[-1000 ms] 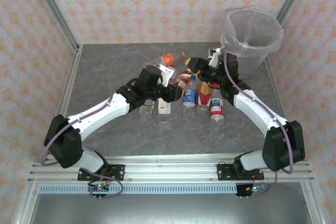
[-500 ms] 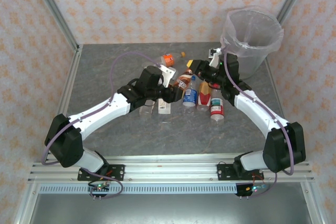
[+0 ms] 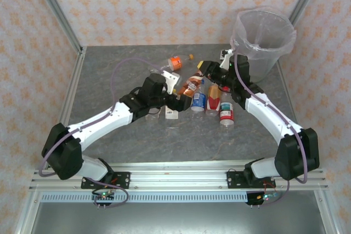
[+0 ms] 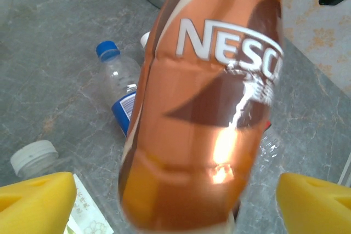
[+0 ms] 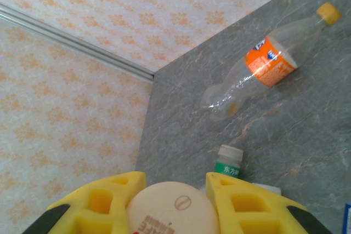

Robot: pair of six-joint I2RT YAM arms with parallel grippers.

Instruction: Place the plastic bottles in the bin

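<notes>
Since the left arm has drawn back toward its base over the last second, my left gripper (image 4: pixel 175 202) now stands spread wide, the brown bottle (image 3: pixel 190 85) hanging between its yellow pads (image 4: pixel 38 201) with clear gaps on both sides. My right gripper (image 3: pixel 207 68) is clamped on that bottle's cream end and has edged it a little nearer the bin (image 3: pixel 269 58), which stands at the far right corner just behind that wrist. I take this to mean the right arm now carries the bottle alone and can lift it over the rim. The other plastic bottles (image 3: pixel 211 102) sit clustered mid-table, an orange-labelled bottle (image 3: pixel 174 62) apart toward the back. The table (image 3: pixel 109 80) is grey, marbled and flat; patterned walls (image 3: pixel 164 4) close three sides, so swing room looks tight
</notes>
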